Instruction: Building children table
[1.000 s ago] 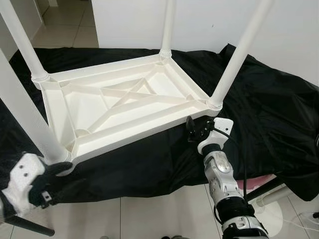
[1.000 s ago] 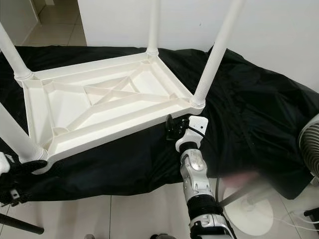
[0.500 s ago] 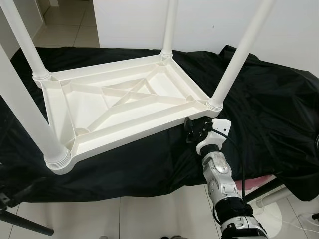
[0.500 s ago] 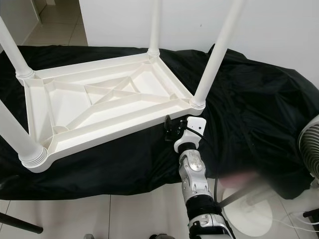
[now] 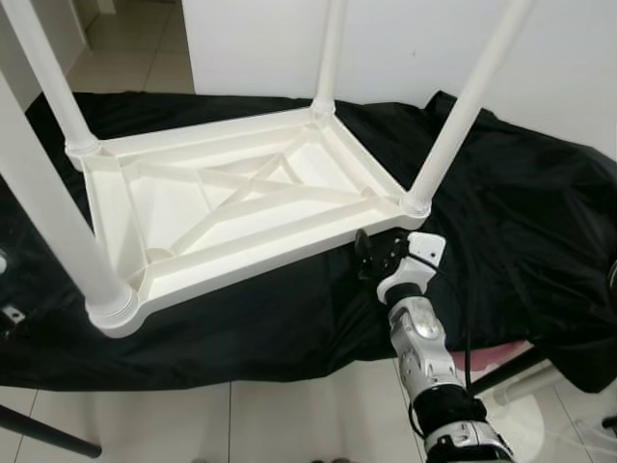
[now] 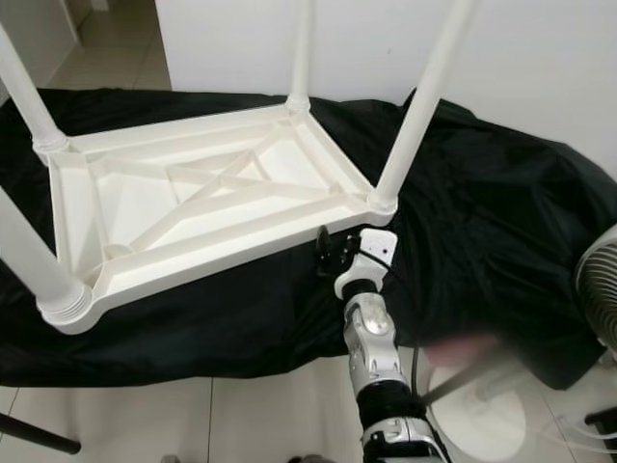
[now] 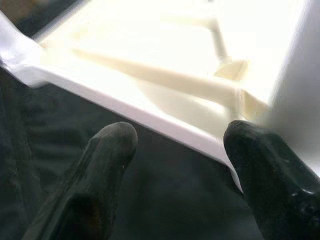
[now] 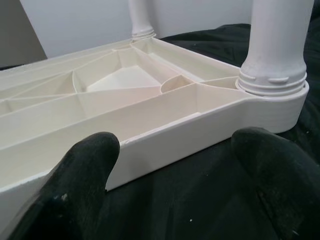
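The white plastic children's table (image 5: 260,253) lies upside down on a black cloth (image 5: 521,212), with four white legs standing up from its corners. My right gripper (image 5: 371,253) is open just in front of the near right corner, below the near right leg (image 5: 463,106). In the right wrist view its fingers (image 8: 85,170) stand apart before the table's rim (image 8: 165,135), with nothing between them. In the left wrist view my left gripper (image 7: 180,134) is open close to the table's edge (image 7: 150,117) by the near left leg (image 5: 58,212), touching nothing.
The cloth hangs over a low platform onto a tiled floor (image 5: 289,415). A white fan base (image 6: 482,415) and its grille (image 6: 598,280) stand at the right. A black stand leg (image 5: 39,429) crosses the floor at lower left. A white wall rises behind.
My left gripper, which was at the base of the near left leg, has drawn back to the left, away from the table. The right gripper has stayed at its corner.
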Motion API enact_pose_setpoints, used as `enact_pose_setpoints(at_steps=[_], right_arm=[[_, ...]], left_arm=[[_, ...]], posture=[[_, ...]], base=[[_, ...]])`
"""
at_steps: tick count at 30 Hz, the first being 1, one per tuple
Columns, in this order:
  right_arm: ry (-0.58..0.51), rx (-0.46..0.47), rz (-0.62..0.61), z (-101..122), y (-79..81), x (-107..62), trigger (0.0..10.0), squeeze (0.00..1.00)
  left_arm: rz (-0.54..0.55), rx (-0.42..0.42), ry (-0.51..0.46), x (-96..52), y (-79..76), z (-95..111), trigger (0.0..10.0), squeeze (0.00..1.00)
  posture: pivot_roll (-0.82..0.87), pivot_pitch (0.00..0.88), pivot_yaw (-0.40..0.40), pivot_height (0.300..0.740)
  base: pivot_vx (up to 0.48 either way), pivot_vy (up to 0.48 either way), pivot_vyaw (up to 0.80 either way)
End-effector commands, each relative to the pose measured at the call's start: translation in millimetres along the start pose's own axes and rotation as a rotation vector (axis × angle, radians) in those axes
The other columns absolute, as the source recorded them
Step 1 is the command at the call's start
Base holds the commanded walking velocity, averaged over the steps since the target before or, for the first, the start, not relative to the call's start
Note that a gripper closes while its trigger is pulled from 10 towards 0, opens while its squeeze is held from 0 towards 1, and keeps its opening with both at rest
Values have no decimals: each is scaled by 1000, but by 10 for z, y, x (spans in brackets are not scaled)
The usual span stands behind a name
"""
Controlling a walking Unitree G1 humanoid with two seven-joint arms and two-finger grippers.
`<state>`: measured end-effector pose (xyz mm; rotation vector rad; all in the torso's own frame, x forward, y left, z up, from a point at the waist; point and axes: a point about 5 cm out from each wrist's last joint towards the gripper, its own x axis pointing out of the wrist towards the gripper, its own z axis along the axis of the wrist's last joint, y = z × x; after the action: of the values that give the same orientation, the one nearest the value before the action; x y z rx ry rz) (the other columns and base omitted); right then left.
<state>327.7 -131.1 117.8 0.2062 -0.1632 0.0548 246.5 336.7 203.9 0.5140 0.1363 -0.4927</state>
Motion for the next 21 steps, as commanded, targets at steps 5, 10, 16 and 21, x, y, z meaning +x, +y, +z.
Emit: enact_pose_setpoints(at_steps=[5, 10, 16, 21], right_arm=[[2, -13, -8, 1, -10, 4, 10000, 0], [5, -8, -18, 1, -29, 6, 10000, 0], [8, 0, -30, -8, -22, 15, 10000, 0], [24, -1, -51, -12, -16, 62, 10000, 0]], left_arm=[[334, 8, -50, 259, 179, 47, 10000, 0], [351, 10, -105, 430, 178, 133, 10000, 0], [335, 2, -159, 583, 157, 218, 10000, 0], [242, -24, -268, 830, 40, 341, 10000, 0]], posture=[[40, 104, -55, 740], [36, 101, -48, 740], [37, 95, -48, 740], [27, 94, -46, 740]], base=[[0, 0, 0], [0, 0, 0], [0, 0, 0], [0, 0, 0]])
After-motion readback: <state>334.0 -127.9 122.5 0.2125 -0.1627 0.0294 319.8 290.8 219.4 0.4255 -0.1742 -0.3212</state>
